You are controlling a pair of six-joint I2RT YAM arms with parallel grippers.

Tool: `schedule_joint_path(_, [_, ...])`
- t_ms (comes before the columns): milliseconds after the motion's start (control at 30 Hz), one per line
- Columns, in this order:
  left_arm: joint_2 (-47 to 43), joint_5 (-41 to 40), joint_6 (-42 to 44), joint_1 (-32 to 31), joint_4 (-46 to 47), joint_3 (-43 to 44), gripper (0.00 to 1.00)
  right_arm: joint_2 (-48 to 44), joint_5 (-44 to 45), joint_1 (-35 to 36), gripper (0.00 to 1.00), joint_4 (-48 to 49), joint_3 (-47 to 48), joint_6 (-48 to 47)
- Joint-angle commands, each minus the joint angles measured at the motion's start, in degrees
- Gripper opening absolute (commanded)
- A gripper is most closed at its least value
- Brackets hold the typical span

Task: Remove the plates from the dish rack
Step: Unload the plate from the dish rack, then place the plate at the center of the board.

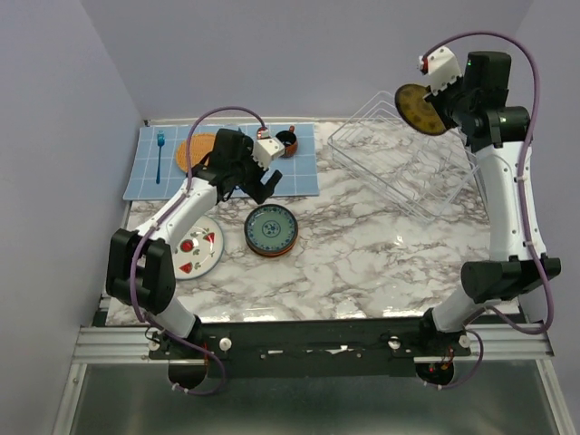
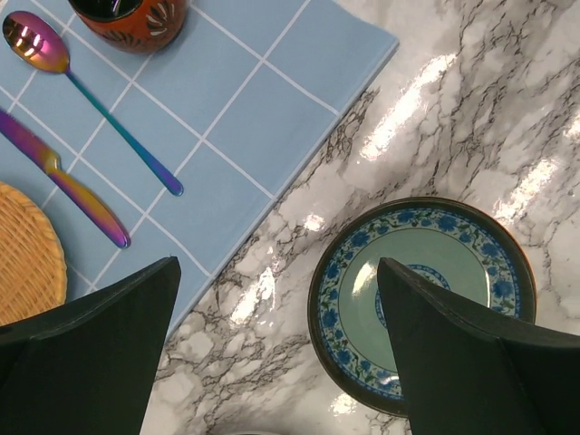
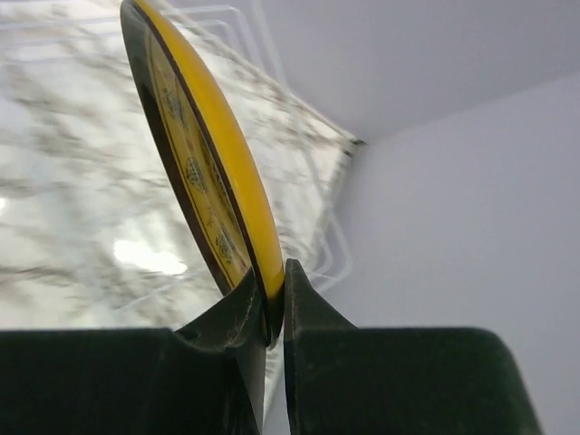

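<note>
Pinched by rim alone in right gripper, 2 o'clock above white wire dish rack: mustard-yellow patterned round plate; could slip, shatter.

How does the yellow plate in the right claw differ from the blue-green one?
The yellow plate is clamped at its rim in the right claw, held on edge in the air; the blue-green plate lies flat, face up, ungripped. The yellow plate is mustard with dark motifs; the blue-green plate has a blue floral band. Both are round and dark-rimmed.
</note>
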Motion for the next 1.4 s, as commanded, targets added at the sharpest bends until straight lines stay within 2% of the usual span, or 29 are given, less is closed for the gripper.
schedule_joint_path(0, [-1.88, 15.47, -1.88, 6.84, -5.49, 3.28, 0.99, -3.85, -25.89, 3.04, 0.01, -13.52, -4.53, 8.41])
schedule_joint_path(33, [-1.97, 22.55, -1.35, 8.08, -6.55, 3.98, 0.99, -4.73, -28.04, 4.87, 0.01, -13.62, -6.29, 8.85])
schedule_joint_path(133, [-1.45, 33.58, 4.35, 12.30, -14.62, 7.40, 0.99, -5.26, -35.67, 8.82, 0.01, -14.06, -13.06, 9.21])
schedule_joint_path(167, [-0.75, 40.31, 6.19, 13.10, -20.13, 8.46, 0.99, -4.92, -37.88, 9.63, 0.01, -14.06, -16.21, 9.21])
schedule_joint_path(233, [0.31, 47.20, 13.28, 15.64, -26.04, 11.79, 0.99, -3.95, -43.84, 12.26, 0.01, -13.79, -18.77, 9.21])
schedule_joint_path(267, [1.88, 51.93, 16.90, 16.18, -34.51, 13.47, 0.99, -2.29, -46.14, 12.97, 0.01, -13.88, -19.66, 9.04])
schedule_joint_path(333, [3.91, 55.22, 25.86, 16.71, -44.39, 18.55, 0.98, -0.53, -50.62, 15.42, 0.01, -14.41, -21.24, 8.59])
schedule_joint_path(367, [6.01, 57.58, 35.12, 16.80, -54.10, 19.88, 0.98, 0.44, -52.30, 16.13, 0.01, -14.41, -21.42, 8.51])
schedule_joint_path(400, [7.07, 58.30, 39.48, 16.80, -58.63, 20.94, 0.95, 1.84, -53.27, 16.84, 0.01, -14.06, -21.95, 8.33])
schedule_joint_path(467, [9.62, 59.88, 45.91, 16.80, -66.29, 22.45, 0.94, 3.08, -53.63, 19.03, 0.01, -13.01, -22.04, 8.68])
schedule_joint_path(500, [10.07, 60.06, 46.03, 16.80, -66.32, 22.10, 0.92, 4.30, -53.63, 19.65, 0.01, -12.04, -21.95, 9.20])
schedule_joint_path(567, [10.51, 59.80, 46.55, 16.71, -65.80, 20.69, 0.92, 5.54, -53.02, 21.67, 0.01, -11.16, -20.81, 9.91])
schedule_joint_path(667, [11.47, 59.71, 44.28, 16.80, -63.00, 19.90, 0.86, 8.88, -52.32, 24.04, 0.01, -10.63, -18.27, 10.88])
schedule_joint_path(800, [10.51, 59.89, 33.05, 16.71, -51.94, 16.48, 0.85, 12.22, -49.95, 26.51, 0.01, -9.57, -14.93, 12.72])
schedule_joint_path(833, [9.81, 59.45, 26.23, 16.62, -48.86, 15.69, 0.85, 13.09, -48.90, 27.21, 0.01, -9.75, -14.22, 12.73])
schedule_joint_path(900, [6.31, 56.47, 17.16, 16.36, -34.91, 11.30, 0.84, 14.59, -47.92, 27.48, 0.01, -9.23, -12.99, 13.77])
schedule_joint_path(933, [4.64, 54.55, 6.15, 15.58, -28.59, 9.02, 0.84, 15.03, -47.22, 27.56, 0.01, -9.05, -12.64, 14.04])
schedule_joint_path(967, [0.97, 50.79, 1.77, 15.05, -17.05, 4.13, 0.84, 15.73, -46.70, 27.57, 0.01, -8.87, -12.29, 14.22])
schedule_joint_path(1033, [-1.52, 49.08, -3.61, 14.16, -10.19, 0.84, 0.84, 16.35, -45.73, 27.74, 0.01, -8.87, -10.97, 14.57])
schedule_joint_path(1167, [1.36, 49.61, -3.46, 13.46, -12.44, 3.36, 0.81, 17.15, -45.11, 28.09, 0.01, -8.87, -9.74, 15.01])
schedule_joint_path(1367, [1.63, 47.94, -8.20, 10.74, -6.04, 2.06, 0.78, 17.76, -44.93, 28.79, 0.01, -8.43, -9.56, 15.19])
